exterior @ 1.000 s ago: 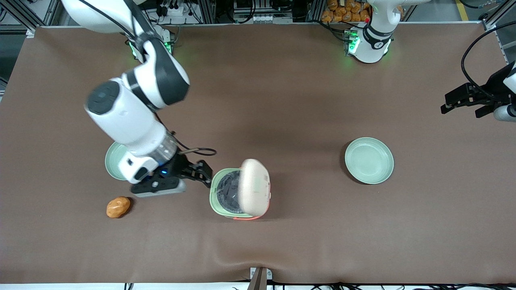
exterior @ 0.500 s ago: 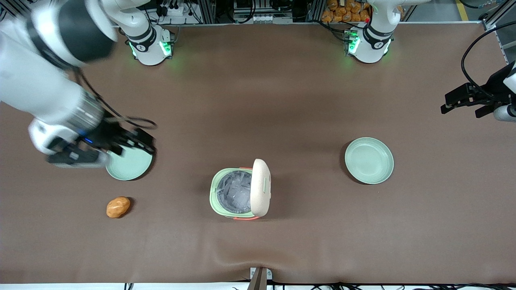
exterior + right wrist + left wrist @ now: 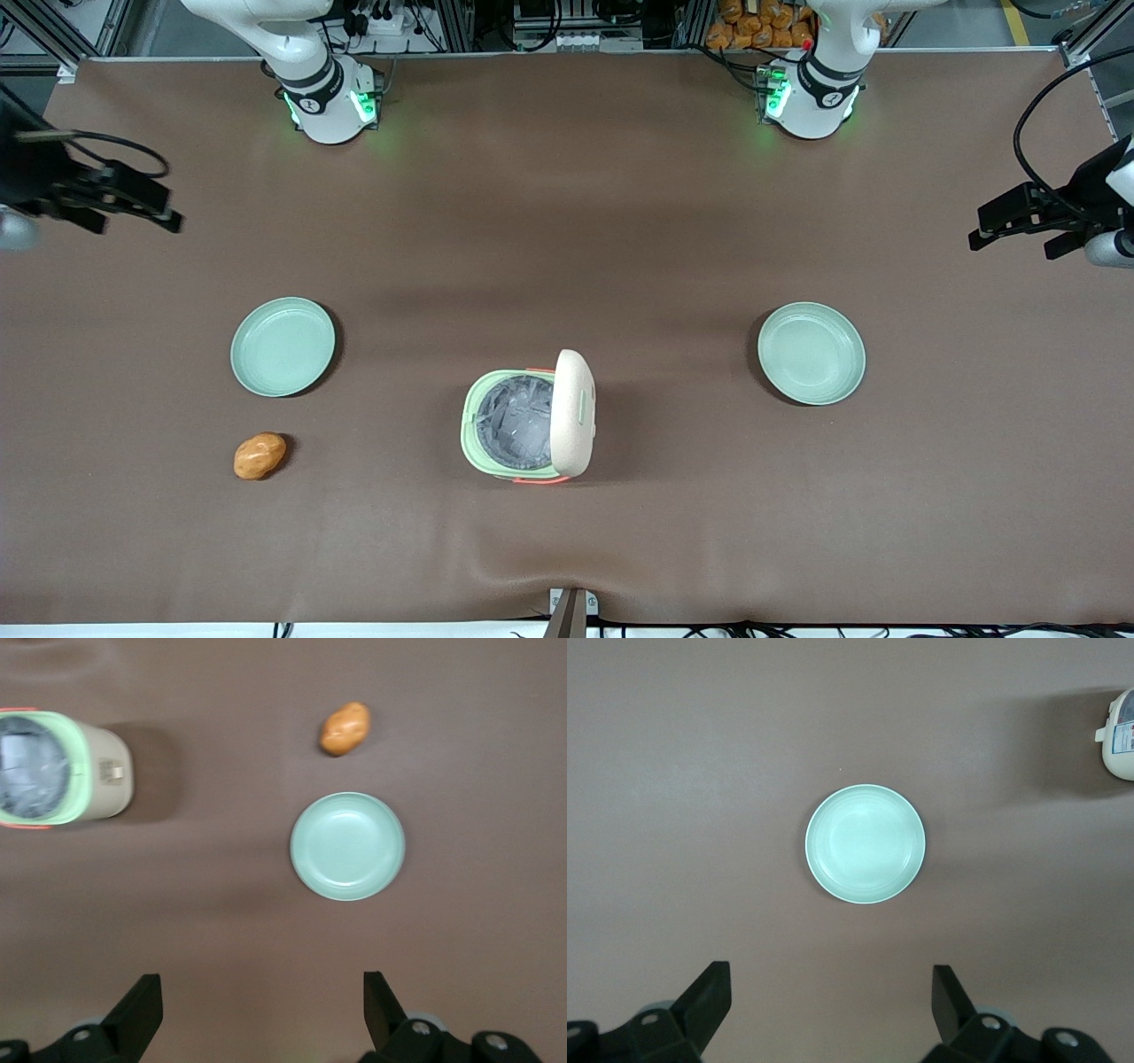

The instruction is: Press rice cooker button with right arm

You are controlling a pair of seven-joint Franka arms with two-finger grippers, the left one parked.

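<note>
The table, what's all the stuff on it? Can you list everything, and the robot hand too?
rice cooker: one, mint-green body with orange trim and a grey pot inside, mid-table, nearer the front camera than the plates.
lid: one, cream, standing open on the cooker's side toward the parked arm's end.
plates: two, mint-green; one toward the working arm's end, one toward the parked arm's end.
potato-like lump: one, orange-brown, on the table nearer the front camera than the working-end plate, apart from it.
table: one, brown cover.
gripper: one, black, open, raised at the working arm's end, away from the cooker.
</note>
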